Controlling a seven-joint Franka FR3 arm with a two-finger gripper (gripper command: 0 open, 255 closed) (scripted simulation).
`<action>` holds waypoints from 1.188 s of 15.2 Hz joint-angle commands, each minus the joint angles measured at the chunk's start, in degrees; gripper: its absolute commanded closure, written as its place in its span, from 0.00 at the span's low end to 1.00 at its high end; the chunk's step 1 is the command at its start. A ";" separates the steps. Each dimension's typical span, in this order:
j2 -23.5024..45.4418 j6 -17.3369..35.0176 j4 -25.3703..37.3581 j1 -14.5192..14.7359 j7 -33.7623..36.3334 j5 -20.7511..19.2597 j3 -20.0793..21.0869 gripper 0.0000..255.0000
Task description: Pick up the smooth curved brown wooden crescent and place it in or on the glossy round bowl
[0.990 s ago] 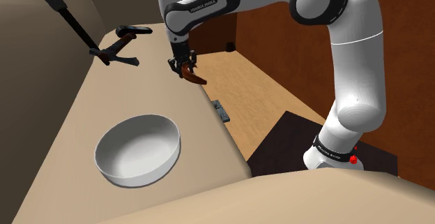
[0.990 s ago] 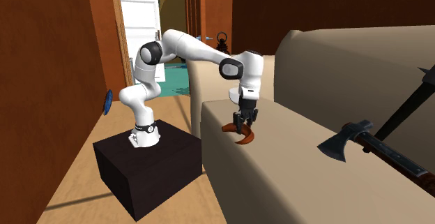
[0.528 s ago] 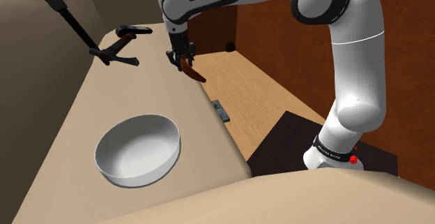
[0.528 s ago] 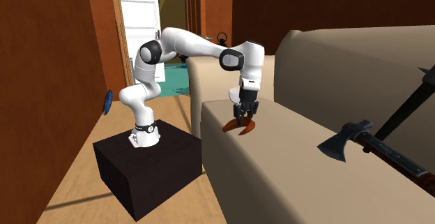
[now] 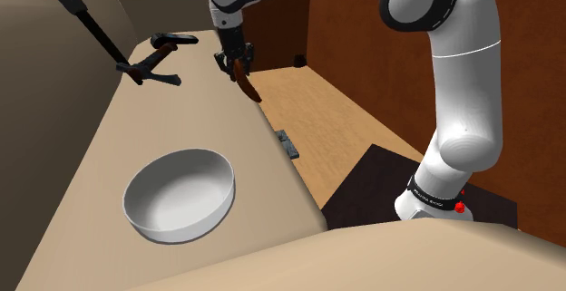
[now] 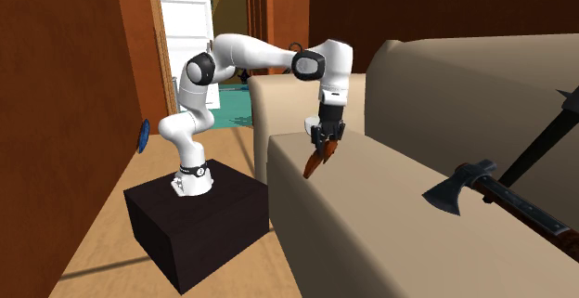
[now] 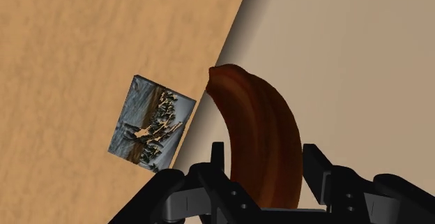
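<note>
One crescent (image 7: 252, 114) is clamped in the gripper (image 7: 263, 157) and hung clear of the couch (image 5: 127, 121), presumably for carriage to the bowl (image 5: 180, 194).

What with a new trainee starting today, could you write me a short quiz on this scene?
1. True or false: the gripper is shut on the brown crescent.
2. The white bowl rests on: A the beige couch seat; B a kitchen table; C a shelf.
3. Fill in: the dark tool lying on the seat is an ___.
Key: 1 true; 2 A; 3 axe.
</note>
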 commanded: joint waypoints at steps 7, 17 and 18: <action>1.28 -6.87 8.16 0.57 -0.50 -0.15 0.02 1.00; 5.81 -17.49 23.35 1.99 -1.27 -0.92 -0.16 1.00; 6.23 -18.18 24.46 2.12 -1.33 -0.99 -0.19 1.00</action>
